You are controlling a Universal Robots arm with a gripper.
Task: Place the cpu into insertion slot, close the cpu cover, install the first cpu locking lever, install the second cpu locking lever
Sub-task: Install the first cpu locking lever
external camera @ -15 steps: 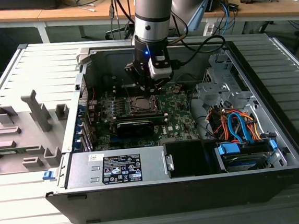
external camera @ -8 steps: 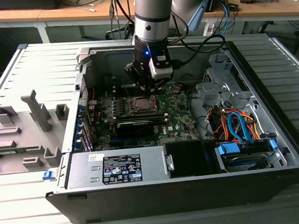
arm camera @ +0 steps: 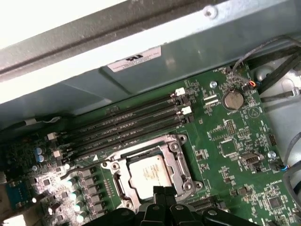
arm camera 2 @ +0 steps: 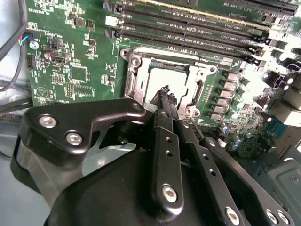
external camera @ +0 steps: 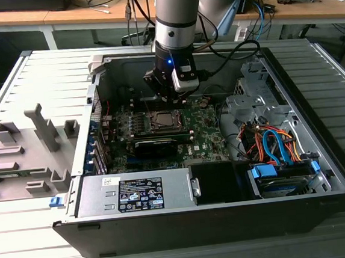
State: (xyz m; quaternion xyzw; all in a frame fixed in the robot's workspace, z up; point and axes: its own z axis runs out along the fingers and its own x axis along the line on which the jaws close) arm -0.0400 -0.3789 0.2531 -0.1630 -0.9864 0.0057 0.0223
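Black metal gripper (arm camera 2: 164,92): state and position? (Operator)

Fingers together, with nothing visible between them. The tips sit low at one edge of the square dark insertion slot with the silver surround (arm camera: 121,187). Contact with the slot cannot be confirmed. (Technician)

Location of the small square cpu with the silvery-grey top (arm camera: 149,172)? (Operator)

It is seated flat in the insertion slot. The thin silver cpu cover with the central window (arm camera: 178,160) lies down over it, and the chip top shows through the window. Judgement: the placement and cover steps look complete, and lever work is in hand. The locking levers are too thin to make out, so their latch state cannot be told. (Technician)

Notes for this step? (Operator)

1. Keep the tips at the slot's edge, off the chip top.
2. Apply force along the lever's travel, not down into the green circuit board (arm camera: 221,136).
3. Stay clear of the small cylindrical capacitors (arm camera: 74,194) just beside the slot, and of the long black memory slots (arm camera: 127,120) beyond it.
4. The grey sheet-metal case wall (arm camera: 141,80) stands farthest back. Keep the wrist away from it. (Technician)
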